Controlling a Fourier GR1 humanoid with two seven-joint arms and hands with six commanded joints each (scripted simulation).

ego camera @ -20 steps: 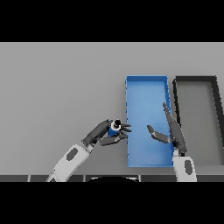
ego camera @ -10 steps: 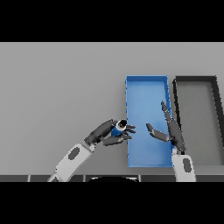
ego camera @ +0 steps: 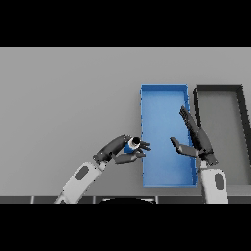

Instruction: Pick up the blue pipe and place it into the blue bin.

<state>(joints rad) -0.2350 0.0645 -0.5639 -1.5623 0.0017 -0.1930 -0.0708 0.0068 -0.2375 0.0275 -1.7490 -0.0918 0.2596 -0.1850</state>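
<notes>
Blue pipe [ego camera: 133,145] gripped in left robot hand [ego camera: 119,148] (at blue bin [ego camera: 164,93] edge).

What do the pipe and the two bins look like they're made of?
Blue pipe, held in the left hand: smooth, probably plastic, with a pale rim round a dark opening. Blue bin: matte, uniformly coloured, thin-walled, likely plastic. Dark bin: same shape with a dull finish; plastic or painted metal, hard to say.

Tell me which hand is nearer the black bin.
Right. The right hand is open over the blue bin's right side, beside the black bin. The left hand, holding the pipe, is at the blue bin's left edge.
</notes>
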